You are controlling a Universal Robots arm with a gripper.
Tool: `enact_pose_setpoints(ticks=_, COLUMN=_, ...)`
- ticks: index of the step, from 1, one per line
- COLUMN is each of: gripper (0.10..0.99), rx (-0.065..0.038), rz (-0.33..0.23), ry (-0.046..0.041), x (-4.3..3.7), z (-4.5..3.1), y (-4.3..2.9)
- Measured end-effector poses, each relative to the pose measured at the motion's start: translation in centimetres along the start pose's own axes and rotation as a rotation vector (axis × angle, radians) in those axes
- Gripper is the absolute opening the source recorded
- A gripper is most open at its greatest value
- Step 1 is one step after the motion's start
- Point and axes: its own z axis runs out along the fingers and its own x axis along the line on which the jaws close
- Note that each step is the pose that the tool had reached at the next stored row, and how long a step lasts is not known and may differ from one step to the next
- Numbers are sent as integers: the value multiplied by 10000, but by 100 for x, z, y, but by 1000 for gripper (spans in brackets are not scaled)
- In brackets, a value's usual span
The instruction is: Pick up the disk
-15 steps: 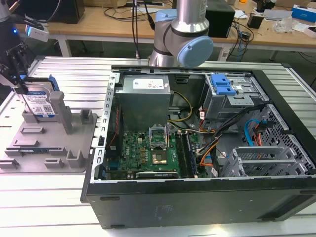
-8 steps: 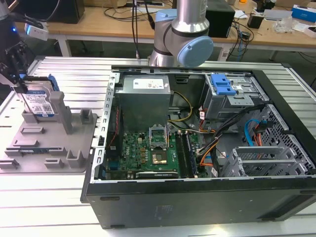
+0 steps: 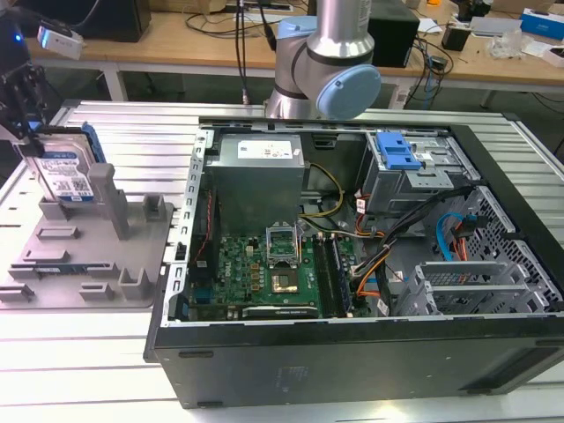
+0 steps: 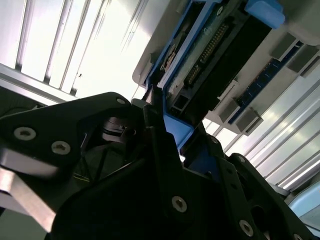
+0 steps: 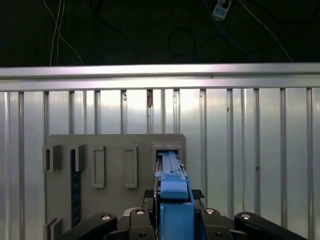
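Observation:
The disk (image 3: pixel 67 173) stands on edge at the exterior view's left, a silver drive with a white-and-blue label and blue rails. Its lower end meets the back slot of the grey fixture tray (image 3: pixel 88 264); I cannot tell whether it is clear of the slot. My gripper (image 3: pixel 33 141) comes down on the disk from above and is shut on its upper end. In the first wrist view the disk's blue rail (image 5: pixel 173 192) runs between the black fingers (image 5: pixel 141 218) down to the tray's slot (image 5: pixel 167 150). The second wrist view shows the disk's connector edge (image 4: pixel 210 55) past the gripper (image 4: pixel 185 135).
An open computer case (image 3: pixel 352 361) lies to the exterior view's right of the tray, with a motherboard (image 3: pixel 264 273), a power supply (image 3: pixel 257 181) and a metal drive cage with a blue latch (image 3: pixel 397 152). The arm's joint (image 3: pixel 328 79) stands behind the case. Benches with cables lie beyond.

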Motion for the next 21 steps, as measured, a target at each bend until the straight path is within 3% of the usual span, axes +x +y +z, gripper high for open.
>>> enact_pose_setpoints(ticks=4, gripper=369, rx=1, rz=0, ry=0, x=6, z=-174, y=4)
enact_pose_setpoints(ticks=8, gripper=369, rx=1, rz=0, ry=4, x=20, z=-531, y=12)
enact_pose_setpoints(ticks=9, gripper=369, rx=1, rz=0, ry=8, x=25, z=-667, y=15)
enact_pose_setpoints(ticks=13, gripper=369, rx=1, rz=0, ry=21, x=32, z=-865, y=20)
enact_pose_setpoints(ticks=15, gripper=369, rx=1, rz=1, ry=38, x=37, z=-1013, y=24)
enact_pose_setpoints(ticks=21, gripper=369, rx=1, rz=2, ry=81, x=48, z=-1309, y=31)
